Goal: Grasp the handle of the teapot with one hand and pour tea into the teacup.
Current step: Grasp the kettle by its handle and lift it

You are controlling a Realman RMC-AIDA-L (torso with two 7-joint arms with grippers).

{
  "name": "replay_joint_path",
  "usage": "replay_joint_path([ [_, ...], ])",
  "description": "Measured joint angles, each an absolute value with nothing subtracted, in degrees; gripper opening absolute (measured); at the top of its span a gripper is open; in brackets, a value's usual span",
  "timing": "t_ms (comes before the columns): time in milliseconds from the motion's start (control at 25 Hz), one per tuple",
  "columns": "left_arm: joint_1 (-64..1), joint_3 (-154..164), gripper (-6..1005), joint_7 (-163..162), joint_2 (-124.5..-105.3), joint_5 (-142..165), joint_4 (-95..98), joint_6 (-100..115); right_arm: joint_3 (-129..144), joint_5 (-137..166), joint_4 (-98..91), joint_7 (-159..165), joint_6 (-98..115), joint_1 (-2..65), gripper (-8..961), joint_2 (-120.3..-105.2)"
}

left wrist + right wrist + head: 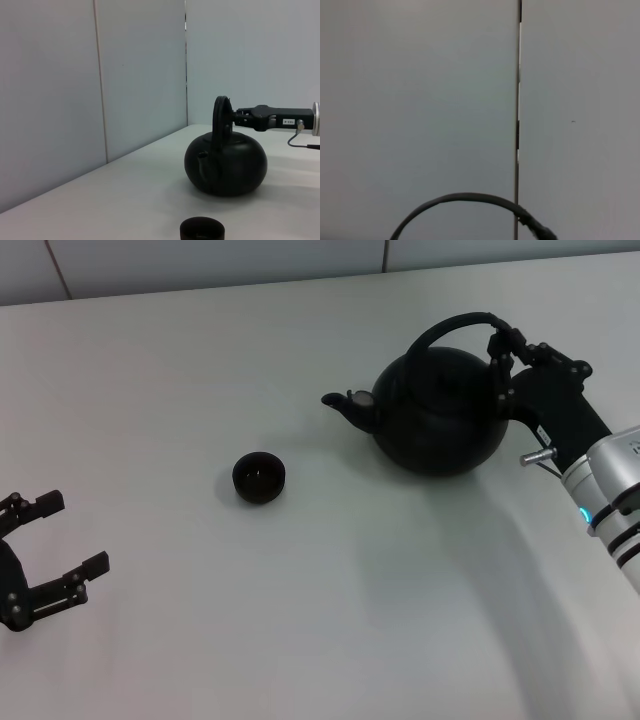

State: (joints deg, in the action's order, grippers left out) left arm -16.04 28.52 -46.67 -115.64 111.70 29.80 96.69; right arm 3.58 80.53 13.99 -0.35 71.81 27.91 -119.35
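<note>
From the head view, the teapot [437, 410] stands on the white table [300, 620], its short spout aimed toward the robot's left. The right gripper [497, 352] has reached in from the right side and sits at the right-hand end of the arched handle [450, 328], its fingers around the bail, though how tightly they are closed cannot be told from here. The teacup [259, 477] rests well apart from the teapot, to the left of the spout and nearer the robot. The left gripper [62, 540] hangs idle near the table's left edge, its jaws spread wide with nothing between them.

In the left wrist view, the teapot [226, 162] is seen end-on with its base flat on the table, not lifted. The handle [221, 116] rises edge-on above it, and the right gripper [239, 117] meets it level from the side, just at the bail. The teacup's [202, 230] rim shows in the foreground.

The right wrist view shows only a bare wall and the thin arc of the teapot's handle; the pot's body does not appear.

The step in hand looks like the grasp of the handle. Next calls for a firm close, a lift, a carry leftward until the spout is over the teacup, then a tilt
</note>
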Motion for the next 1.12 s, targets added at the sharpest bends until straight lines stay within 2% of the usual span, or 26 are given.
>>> replay_joint_path([
  [40,-16.1,28.5,862,-46.7,-115.64,111.7,29.8,96.7,3.6,80.5,14.0,-0.3,71.4,28.1,191,-119.35],
  [440,-16.1,28.6,861,-46.6,-115.71,111.7,29.8,96.6,3.5,80.5,12.9,0.2,74.0,29.7,69,-119.23],
  [1120,-15.9,27.5,862,-46.3,-116.07,111.7,29.8,96.7,4.0,93.6,-2.1,22.7,72.2,35.8,69,-119.00],
])
